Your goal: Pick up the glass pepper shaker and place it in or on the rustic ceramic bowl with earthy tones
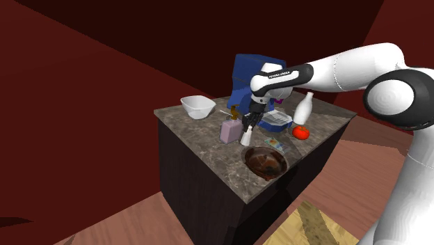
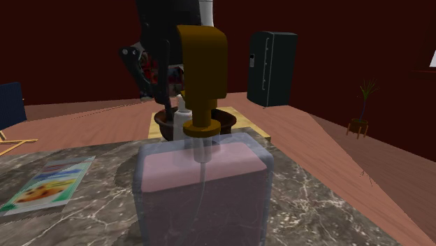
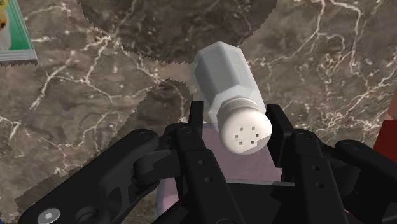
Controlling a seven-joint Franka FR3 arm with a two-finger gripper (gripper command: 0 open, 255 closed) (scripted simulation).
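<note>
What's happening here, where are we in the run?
The arm's black gripper is shut on the pale pepper shaker, clasping it near its perforated cap. In the shoulder view the shaker hangs tilted over the dark marbled counter, between the pink soap dispenser and the brown bowl. The bowl holds nothing yet: the grasp is made, the placing is not yet done.
</note>
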